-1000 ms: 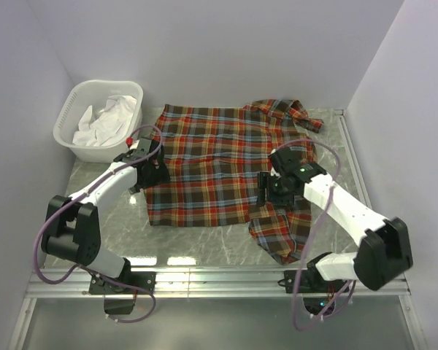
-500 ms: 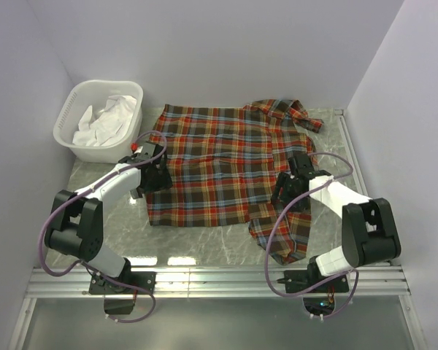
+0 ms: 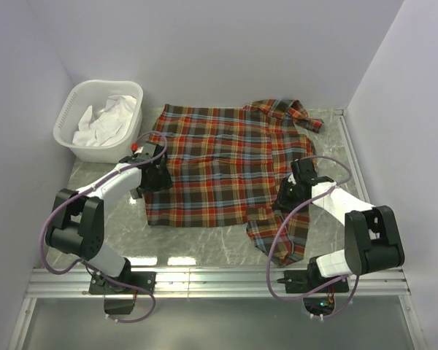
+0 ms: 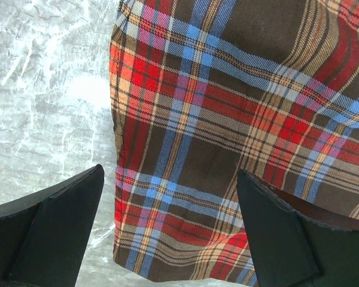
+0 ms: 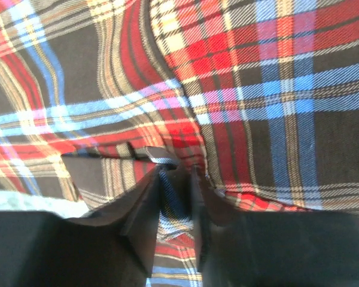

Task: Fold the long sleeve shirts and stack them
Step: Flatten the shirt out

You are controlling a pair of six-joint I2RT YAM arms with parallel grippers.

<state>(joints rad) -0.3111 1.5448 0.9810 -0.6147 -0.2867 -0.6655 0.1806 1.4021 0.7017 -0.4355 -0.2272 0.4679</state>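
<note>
Top view, shirt: red, blue and brown plaid flannel long sleeve shirt [image 3: 226,164] spread flat mid-counter, collar toward the right side.
Top view, basket: white plastic laundry basket [image 3: 64,125] in the far left corner.
Left wrist view, left gripper [image 4: 170,179]: fingers wide, straddling the shirt's left edge over the grey marble counter [image 4: 48,89].
Right wrist view, right gripper [image 5: 175,179]: narrow, pinching a shirt fold.

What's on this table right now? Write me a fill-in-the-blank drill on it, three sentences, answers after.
1. The left tool is ___, one finger over the marble table and the other over the plaid flannel shirt.
2. The right tool is pinched ___ on a fold of that shirt.
3. The laundry basket at the far left holds crumpled cloth of ___ colour.
Missing words: open; shut; white.
</note>
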